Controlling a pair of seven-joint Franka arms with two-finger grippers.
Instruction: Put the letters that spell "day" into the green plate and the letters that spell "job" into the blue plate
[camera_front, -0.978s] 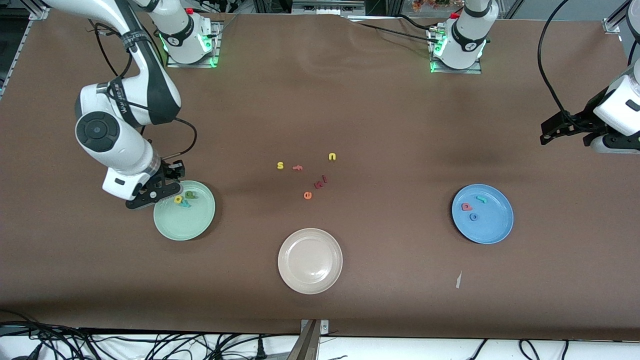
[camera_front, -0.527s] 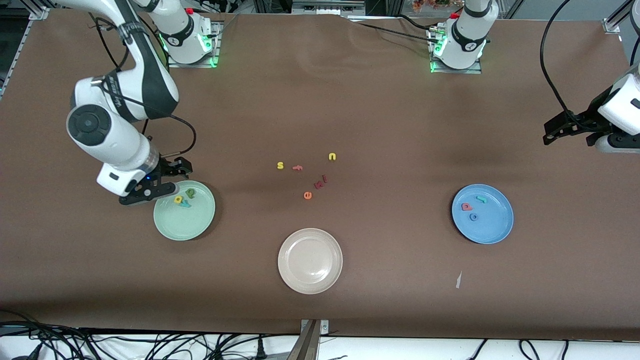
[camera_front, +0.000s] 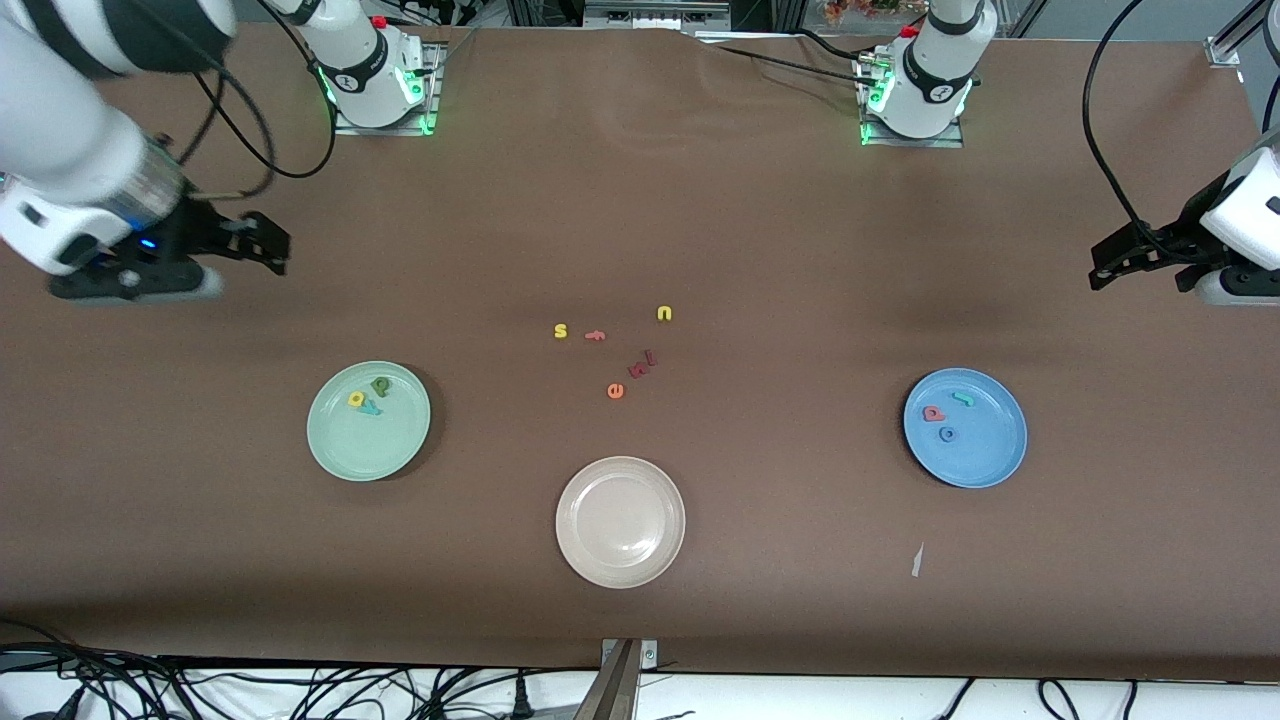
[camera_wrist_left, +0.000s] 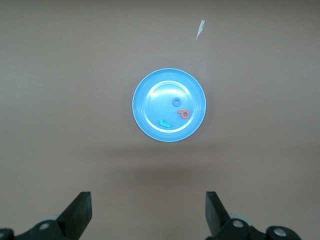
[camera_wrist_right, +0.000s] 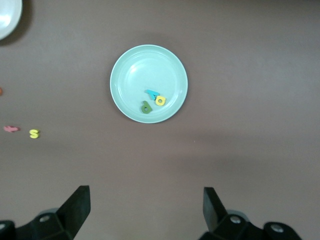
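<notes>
The green plate (camera_front: 370, 445) holds the dark green d (camera_front: 380, 385), the yellow a (camera_front: 356, 399) and the teal y (camera_front: 371, 408). My right gripper (camera_front: 265, 245) hangs open and empty, high over bare table at the right arm's end. In its wrist view the gripper (camera_wrist_right: 146, 195) looks down on the plate (camera_wrist_right: 130, 75). The blue plate (camera_front: 985, 450) holds the teal j (camera_front: 963, 398), the pinkish-red b (camera_front: 933, 412) and the blue o (camera_front: 947, 434). My left gripper (camera_front: 1110, 262) waits open and empty at the left arm's end. Its wrist view shows the gripper (camera_wrist_left: 148, 200) above the blue plate (camera_wrist_left: 150, 125).
A beige plate (camera_front: 620, 520) sits nearer the front camera, between the two coloured plates. Loose letters lie mid-table: yellow s (camera_front: 560, 331), pink f (camera_front: 595, 336), yellow u (camera_front: 664, 313), dark red letters (camera_front: 642, 364), orange e (camera_front: 615, 391). A paper scrap (camera_front: 917, 560) lies near the blue plate.
My right gripper has lifted off the green plate's rim and swung up toward the right arm's end of the table, its fingers spreading. The left arm has barely moved.
</notes>
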